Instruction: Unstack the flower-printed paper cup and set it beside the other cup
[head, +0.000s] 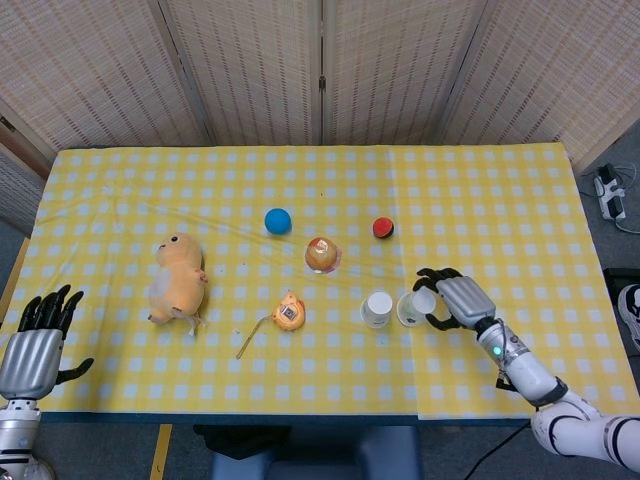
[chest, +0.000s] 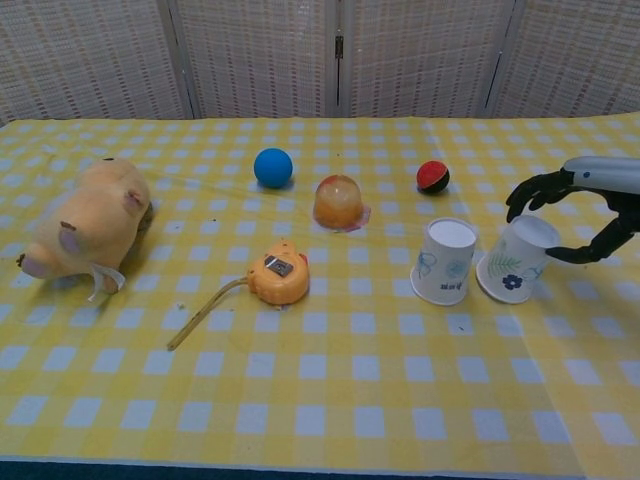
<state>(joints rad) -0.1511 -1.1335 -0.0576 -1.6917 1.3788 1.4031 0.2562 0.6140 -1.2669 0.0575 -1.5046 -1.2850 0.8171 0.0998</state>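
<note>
The flower-printed paper cup stands upside down and slightly tilted on the yellow checked cloth, right beside the other white cup, which is also upside down. My right hand curls around the flower cup's top from the right, fingers and thumb on either side of it. My left hand rests at the table's near left edge, fingers apart, holding nothing.
An orange tape measure with its tape pulled out lies left of the cups. Behind them are an orange jelly cup, a red-black ball and a blue ball. A plush toy lies at the left.
</note>
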